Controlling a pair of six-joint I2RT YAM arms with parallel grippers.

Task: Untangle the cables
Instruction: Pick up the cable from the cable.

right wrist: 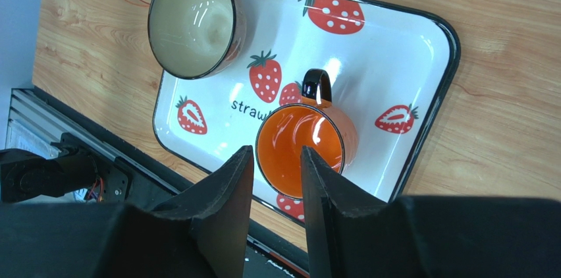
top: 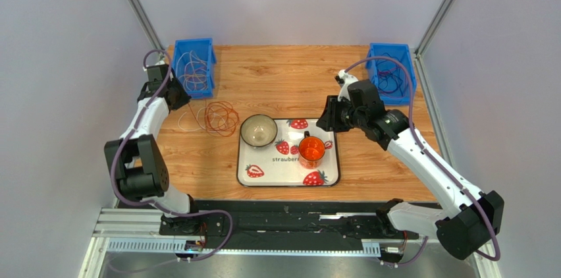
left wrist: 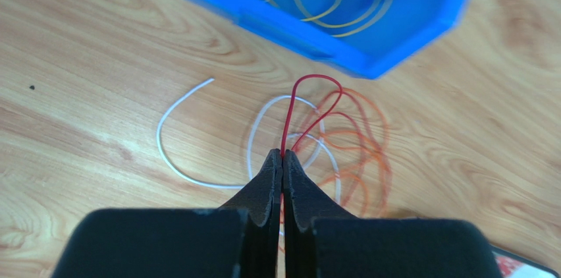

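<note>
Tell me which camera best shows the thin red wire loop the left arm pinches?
The left wrist view: the thin red wire loop stands mid-frame, pinched in the shut left end effector. The top view shows only a tiny orange-red wire tangle, with only some strands distinguishable; the right wrist view catches just that tangle's edge.

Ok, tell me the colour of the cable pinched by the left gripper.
Red. The cable shows best in the left wrist view.

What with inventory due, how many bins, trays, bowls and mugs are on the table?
Blue bins: 2
Tray: 1
Bowl: 1
Mug: 1
Total: 5
</note>
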